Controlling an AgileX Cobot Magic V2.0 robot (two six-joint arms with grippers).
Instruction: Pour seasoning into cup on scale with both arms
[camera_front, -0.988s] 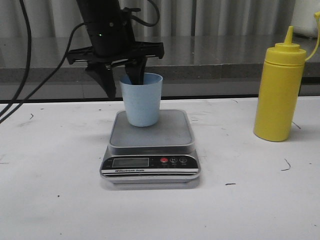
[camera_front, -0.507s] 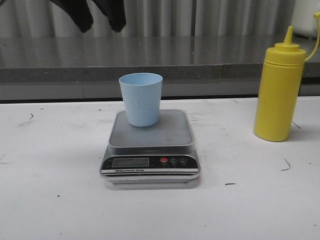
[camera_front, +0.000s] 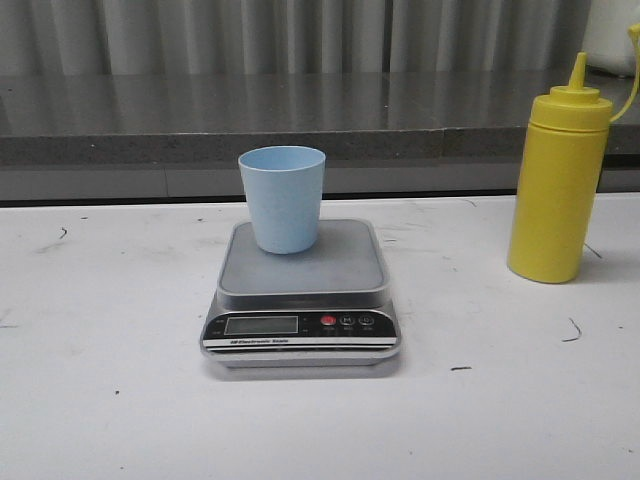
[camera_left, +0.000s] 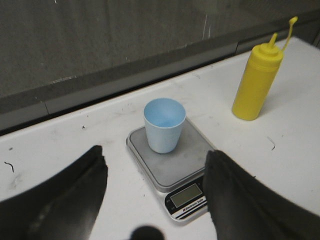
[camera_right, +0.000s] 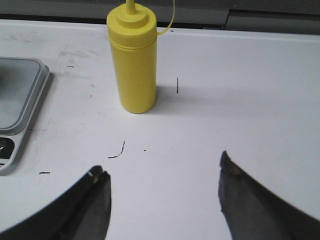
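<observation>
- The pale blue cup (camera_front: 283, 198) is standing upright on the grey platform of the digital kitchen scale (camera_front: 300, 292), toward the platform's rear half; that placement looks deliberate, so that whatever goes into the cup is being weighed.
- The cup's mouth is facing up and, from the left wrist view, its inside is looking empty (camera_left: 164, 124), so the pouring is judged not yet begun.
- The yellow squeeze bottle (camera_front: 558, 177) of seasoning is standing upright on the white table (camera_front: 100, 400), well apart from the scale on the robot's right side, within the reach of the right arm.
- Its pointed nozzle is pointing up, and a thin yellow tether is arching off beside it; whether a tip cap is sitting on the nozzle is too small to tell.
- The left gripper (camera_left: 155, 190) is hanging above and in front of the scale with its jaws spread wide, gripping nothing and touching nothing.
- The right gripper (camera_right: 162, 200) is hovering over bare table with its jaws also spread wide, empty; the bottle (camera_right: 133, 57) is lying ahead of it, roughly in line with the gap but apart from the fingers.
- Neither arm is showing in the front view.
</observation>
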